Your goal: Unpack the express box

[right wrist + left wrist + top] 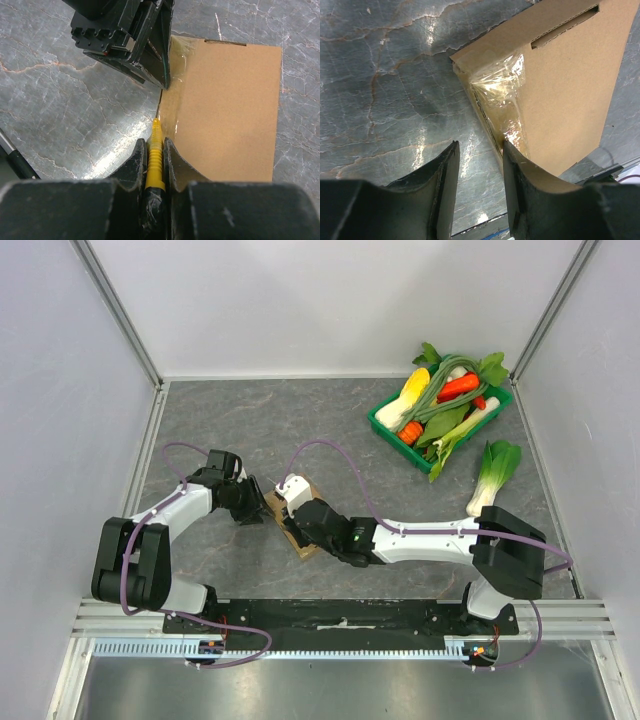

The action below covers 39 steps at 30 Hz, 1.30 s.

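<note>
Seen from overhead, the right arm lies across most of the express box (303,546), and only a brown corner peeps out on either side. Where the left gripper's (258,505) jaws meet the box can't be made out from up there. In the left wrist view, the box runs off the top and right edges. The yellow tool (156,132) is held between the right gripper's (155,147) clamped jaws, and its handle is in plain view. The heap in the green tray (383,427) can be made out as vegetables.
</note>
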Each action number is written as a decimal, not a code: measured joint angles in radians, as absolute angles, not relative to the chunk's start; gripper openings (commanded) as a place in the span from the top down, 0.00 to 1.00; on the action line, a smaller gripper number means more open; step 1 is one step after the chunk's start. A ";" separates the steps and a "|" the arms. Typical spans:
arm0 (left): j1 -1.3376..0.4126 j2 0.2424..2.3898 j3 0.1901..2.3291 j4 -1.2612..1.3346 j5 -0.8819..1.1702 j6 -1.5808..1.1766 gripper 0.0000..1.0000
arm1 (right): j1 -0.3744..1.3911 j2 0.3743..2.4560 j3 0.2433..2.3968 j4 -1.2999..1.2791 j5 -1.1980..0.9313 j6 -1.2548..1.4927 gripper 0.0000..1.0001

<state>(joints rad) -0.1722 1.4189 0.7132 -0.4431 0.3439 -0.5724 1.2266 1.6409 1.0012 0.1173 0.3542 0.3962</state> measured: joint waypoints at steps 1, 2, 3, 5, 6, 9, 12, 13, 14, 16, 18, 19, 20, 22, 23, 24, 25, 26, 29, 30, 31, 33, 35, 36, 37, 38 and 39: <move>-0.173 1.419 0.713 -0.443 0.344 -0.572 0.55 | 1.227 1.641 1.001 0.115 0.354 0.397 1.00; -0.173 1.419 0.713 -0.443 0.344 -0.572 0.55 | 1.227 1.641 1.001 0.112 0.354 0.397 1.00; -0.173 1.419 0.713 -0.443 0.344 -0.572 0.55 | 1.227 1.641 1.001 0.110 0.355 0.400 1.00; -0.173 1.419 0.713 -0.443 0.344 -0.572 0.56 | 1.227 1.641 1.001 0.105 0.354 0.401 1.00; -0.174 1.419 0.713 -0.443 0.344 -0.572 0.55 | 1.227 1.641 1.002 0.103 0.354 0.402 1.00; -0.176 1.419 0.713 -0.442 0.344 -0.573 0.55 | 1.227 1.643 1.002 0.095 0.354 0.404 1.00; -0.176 1.419 0.713 -0.442 0.343 -0.573 0.56 | 1.227 1.650 1.005 0.089 0.350 0.408 1.00; -0.176 1.419 0.713 -0.442 0.343 -0.574 0.56 | 1.227 1.652 1.006 0.090 0.348 0.408 1.00; -0.176 1.419 0.713 -0.441 0.343 -0.574 0.56 | 1.227 1.652 1.008 0.089 0.347 0.409 1.00; -0.177 1.419 0.713 -0.441 0.342 -0.575 0.56 | 1.227 1.652 1.012 0.088 0.340 0.411 1.00; -0.177 1.419 0.713 -0.441 0.342 -0.576 0.56 | 1.227 1.653 1.013 0.088 0.337 0.412 1.00; -0.177 1.419 0.713 -0.441 0.342 -0.577 0.56 | 1.227 1.653 1.014 0.088 0.336 0.412 1.00; -0.177 1.419 0.713 -0.441 0.342 -0.578 0.56 | 1.227 1.653 1.014 0.086 0.334 0.412 1.00; -0.177 1.419 0.713 -0.441 0.342 -0.579 0.56 | 1.227 1.654 1.016 0.081 0.334 0.414 1.00; -0.177 1.419 0.713 -0.441 0.341 -0.579 0.56 | 1.227 1.655 1.016 0.080 0.334 0.416 1.00; -0.177 1.419 0.713 -0.441 0.341 -0.580 0.57 | 1.228 1.656 1.016 0.077 0.335 0.417 1.00; -0.177 1.419 0.713 -0.441 0.341 -0.580 0.57 | 1.229 1.656 1.016 0.074 0.336 0.418 1.00; -0.177 1.419 0.713 -0.441 0.341 -0.580 0.57 | 1.229 1.658 1.016 0.069 0.338 0.419 1.00; -0.177 1.419 0.713 -0.441 0.341 -0.581 0.57 | 1.232 1.662 1.016 0.065 0.344 0.422 1.00; -0.177 1.419 0.713 -0.441 0.341 -0.581 0.57 | 1.234 1.662 1.017 0.065 0.348 0.423 1.00; -0.177 1.419 0.713 -0.441 0.341 -0.582 0.57 | 1.235 1.662 1.017 0.065 0.352 0.423 1.00; -0.177 1.419 0.713 -0.441 0.341 -0.582 0.57 | 1.235 1.662 1.017 0.064 0.356 0.424 1.00; -0.177 1.419 0.713 -0.441 0.341 -0.583 0.57 | 1.238 1.662 1.017 0.064 0.360 0.426 1.00; -0.177 1.420 0.713 -0.441 0.341 -0.583 0.58 | 1.240 1.662 1.017 0.063 0.362 0.427 1.00; -0.177 1.420 0.713 -0.440 0.341 -0.583 0.59 | 1.243 1.662 1.017 0.062 0.364 0.427 1.00; -0.177 1.421 0.714 -0.440 0.341 -0.586 0.59 | 1.245 1.662 1.017 0.060 0.367 0.427 1.00; -0.177 1.421 0.714 -0.441 0.341 -0.588 0.60 | 1.247 1.662 1.017 0.059 0.370 0.427 1.00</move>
<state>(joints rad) -0.1772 1.4212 0.7136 -0.4408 0.3412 -0.5880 1.2472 1.6615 1.0168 0.0593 0.3698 0.4267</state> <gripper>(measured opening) 0.424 0.154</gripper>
